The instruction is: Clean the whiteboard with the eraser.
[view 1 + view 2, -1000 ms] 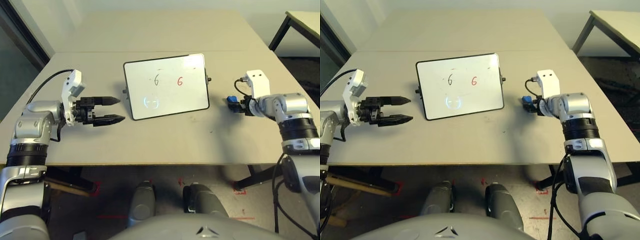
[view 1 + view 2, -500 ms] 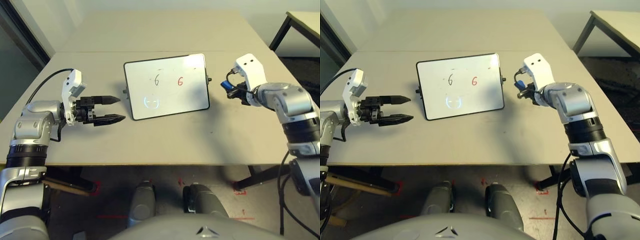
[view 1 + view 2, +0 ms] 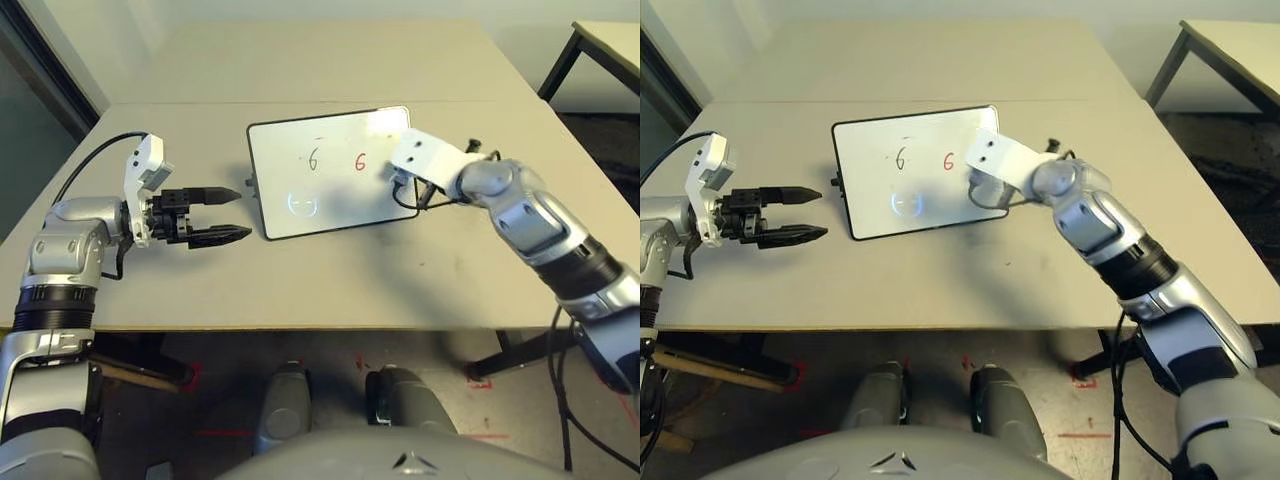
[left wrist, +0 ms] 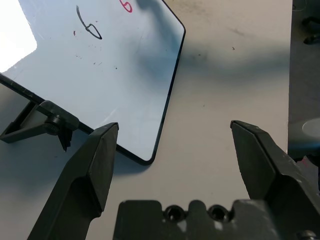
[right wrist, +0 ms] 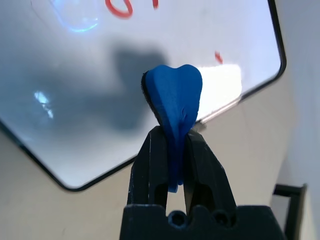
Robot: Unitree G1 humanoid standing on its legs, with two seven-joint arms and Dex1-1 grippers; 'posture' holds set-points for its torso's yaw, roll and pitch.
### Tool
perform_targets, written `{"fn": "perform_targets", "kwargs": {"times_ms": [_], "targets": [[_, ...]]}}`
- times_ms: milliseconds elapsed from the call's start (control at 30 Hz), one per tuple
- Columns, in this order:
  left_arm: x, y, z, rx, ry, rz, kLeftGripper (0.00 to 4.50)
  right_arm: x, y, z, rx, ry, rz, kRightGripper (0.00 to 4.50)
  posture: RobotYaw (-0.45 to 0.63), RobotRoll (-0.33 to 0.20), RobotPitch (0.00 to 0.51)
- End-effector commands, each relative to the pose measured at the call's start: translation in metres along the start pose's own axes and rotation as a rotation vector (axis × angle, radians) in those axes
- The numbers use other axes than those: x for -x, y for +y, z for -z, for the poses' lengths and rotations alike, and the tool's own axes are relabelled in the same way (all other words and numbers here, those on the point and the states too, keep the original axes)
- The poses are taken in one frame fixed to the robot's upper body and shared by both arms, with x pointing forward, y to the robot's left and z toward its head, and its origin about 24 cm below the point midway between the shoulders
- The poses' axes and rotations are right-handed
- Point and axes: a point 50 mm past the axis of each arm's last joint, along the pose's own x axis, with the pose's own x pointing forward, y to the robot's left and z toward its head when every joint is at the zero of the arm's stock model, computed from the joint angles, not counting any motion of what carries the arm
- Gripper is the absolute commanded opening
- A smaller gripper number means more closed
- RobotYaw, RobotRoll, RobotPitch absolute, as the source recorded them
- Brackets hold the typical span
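Whiteboard (image 3: 333, 172) stands tilted on the beige counter (image 3: 330, 280), roughly centre, with a black "6" (image 3: 313, 159) and a red "6" (image 3: 360, 162) written on its upper half and a bright light reflection lower left. Right gripper (image 5: 172, 145) is over the board's right part, just beside the red mark, fingers clamped tight on the blue eraser (image 5: 175, 102); the eraser's rounded end sticks out past the fingertips toward the board face. Contact with the board cannot be told. Left gripper (image 3: 228, 214) hovers above the counter just left of the board, apart from it, fingers spread wide with nothing between them.
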Motion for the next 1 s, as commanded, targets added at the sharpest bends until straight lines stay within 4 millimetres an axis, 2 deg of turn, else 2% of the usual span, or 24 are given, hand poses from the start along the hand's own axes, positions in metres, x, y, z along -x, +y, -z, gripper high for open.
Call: {"fn": "perform_targets", "kwargs": {"times_ms": [33, 333, 733, 833, 1000], "targets": [[-0.002, 0.002, -0.001, -0.006, 0.007, -0.007, 4.50, -0.007, 0.000, -0.004, 0.078, 0.011, 0.016, 0.22, 0.29, 0.000, 0.039], [-0.001, 0.004, -0.002, -0.016, 0.013, -0.020, 4.50, -0.019, 0.007, -0.019, 0.163, -0.001, 0.029, 0.22, 0.30, 0.000, 0.031], [-0.005, 0.004, -0.005, -0.023, -0.009, -0.017, 4.50, -0.032, 0.016, -0.058, 0.221, -0.089, 0.018, 0.21, 0.31, 0.000, 0.032], [-0.005, 0.004, -0.006, -0.024, -0.011, -0.017, 4.50, -0.034, 0.018, -0.058, 0.227, -0.088, 0.015, 0.21, 0.31, 0.000, 0.032], [-0.005, 0.004, -0.005, -0.023, -0.008, -0.015, 4.50, -0.035, 0.018, -0.042, 0.232, -0.036, 0.009, 0.21, 0.31, 0.000, 0.032]]}}
